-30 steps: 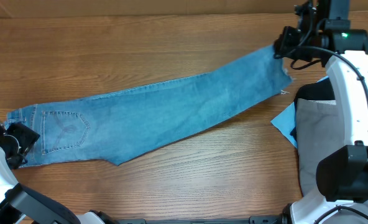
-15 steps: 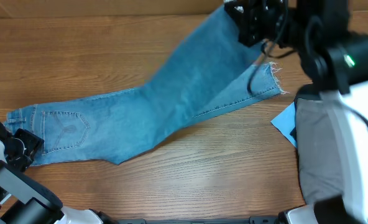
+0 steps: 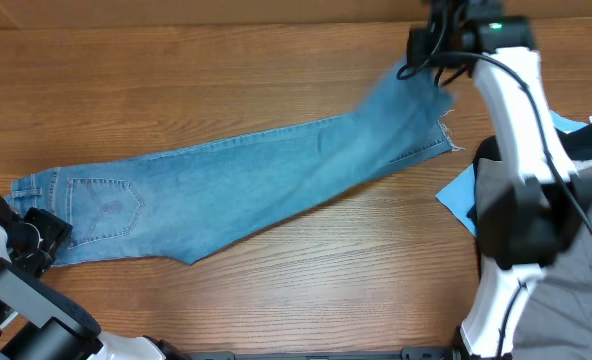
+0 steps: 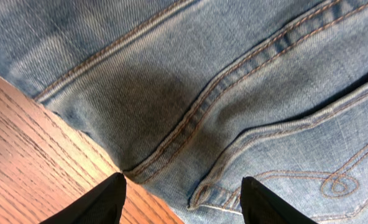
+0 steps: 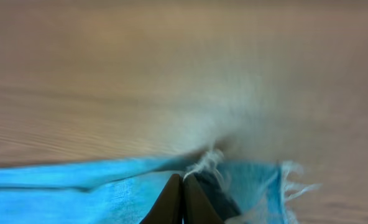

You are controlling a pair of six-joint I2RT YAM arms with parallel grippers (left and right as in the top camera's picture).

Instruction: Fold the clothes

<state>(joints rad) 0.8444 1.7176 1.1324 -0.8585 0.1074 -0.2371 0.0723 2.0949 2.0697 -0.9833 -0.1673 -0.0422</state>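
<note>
Bench (image 3: 176, 90): bare wood open along the far left and the near centre.
Jeans (image 3: 256, 185): diagonal barrier, near left to far right.
Right side: crowded by grey trousers (image 3: 586, 290), black garment (image 3: 591, 145) and right arm (image 3: 516, 110).

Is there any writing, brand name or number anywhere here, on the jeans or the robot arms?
None can be read. The jeans show no label text; the curl on the back pocket is decorative stitching, not letters. The right arm bears only a green light, no writing.
</note>
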